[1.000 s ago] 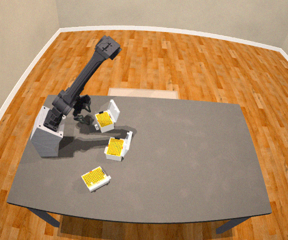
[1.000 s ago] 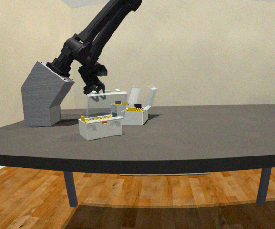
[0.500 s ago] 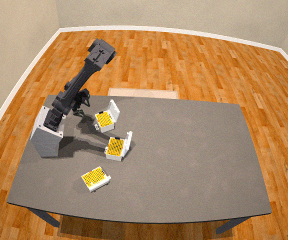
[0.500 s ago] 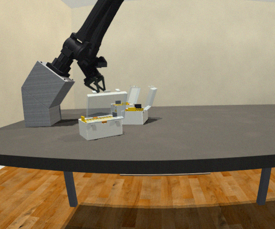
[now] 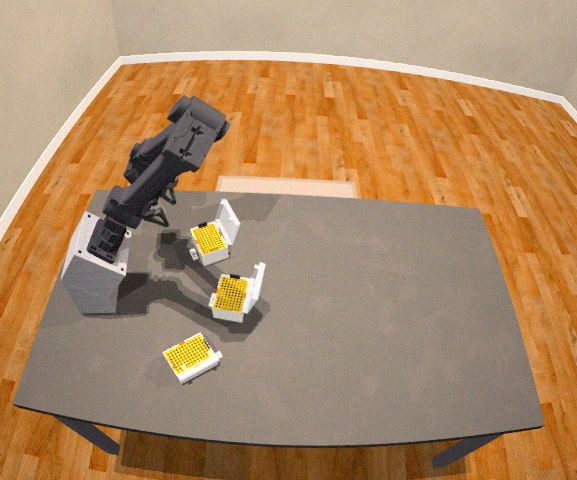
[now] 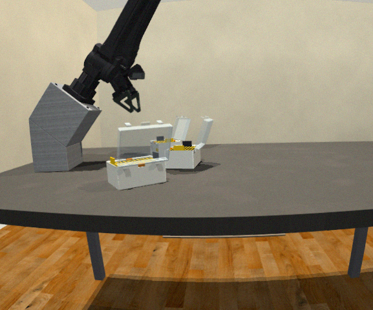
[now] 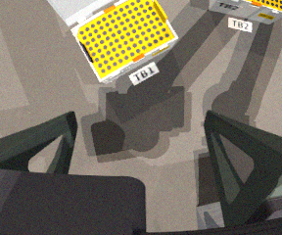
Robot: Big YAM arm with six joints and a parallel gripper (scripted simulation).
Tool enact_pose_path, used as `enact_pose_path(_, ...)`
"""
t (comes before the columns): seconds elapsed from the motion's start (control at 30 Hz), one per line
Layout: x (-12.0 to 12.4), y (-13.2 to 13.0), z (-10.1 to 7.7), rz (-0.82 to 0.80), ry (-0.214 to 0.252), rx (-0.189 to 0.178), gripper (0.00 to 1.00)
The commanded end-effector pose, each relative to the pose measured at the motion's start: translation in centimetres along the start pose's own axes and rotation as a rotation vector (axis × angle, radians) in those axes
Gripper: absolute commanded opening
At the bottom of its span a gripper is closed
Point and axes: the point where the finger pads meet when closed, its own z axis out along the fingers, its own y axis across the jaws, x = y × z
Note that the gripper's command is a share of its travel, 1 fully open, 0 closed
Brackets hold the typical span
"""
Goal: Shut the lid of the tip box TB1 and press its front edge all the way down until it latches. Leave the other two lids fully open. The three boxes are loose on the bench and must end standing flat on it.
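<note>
Tip box TB1 (image 5: 209, 240) is white with a yellow tip rack and stands at the back of the grey bench, its lid (image 5: 228, 221) open and upright. In the wrist view TB1 (image 7: 123, 36) fills the top, with its label (image 7: 144, 74) facing me. My gripper (image 5: 158, 214) is open and empty. It hovers above the bench, just left of TB1 on its label side and apart from it. It also shows in the exterior view (image 6: 130, 101) and the wrist view (image 7: 141, 147). TB2 (image 5: 232, 292) stands in front of TB1 with its lid open.
A third tip box (image 5: 191, 356) stands nearer the bench's front edge with its lid (image 6: 144, 135) upright. The arm's grey base block (image 5: 94, 268) sits at the bench's left edge. The TB2 label (image 7: 241, 24) shows at the wrist view's upper right.
</note>
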Motion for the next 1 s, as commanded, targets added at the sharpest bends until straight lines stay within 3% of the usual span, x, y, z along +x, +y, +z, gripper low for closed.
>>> enact_pose_path(0.0,-0.4,1.1,-0.4,0.104,-0.012,0.037,1.00)
enact_pose_path(0.33,-0.3,0.7,-0.3,0.098,-0.014,0.043,1.00)
enact_pose_path(0.37,-0.4,0.5,-0.2,0.101,-0.013,0.042,0.00)
enact_pose_path(0.93,-0.4,0.5,-0.2,0.101,-0.013,0.042,0.00)
enact_pose_path(0.97,-0.7,-0.1,0.3,0.075,0.010,0.045,0.00)
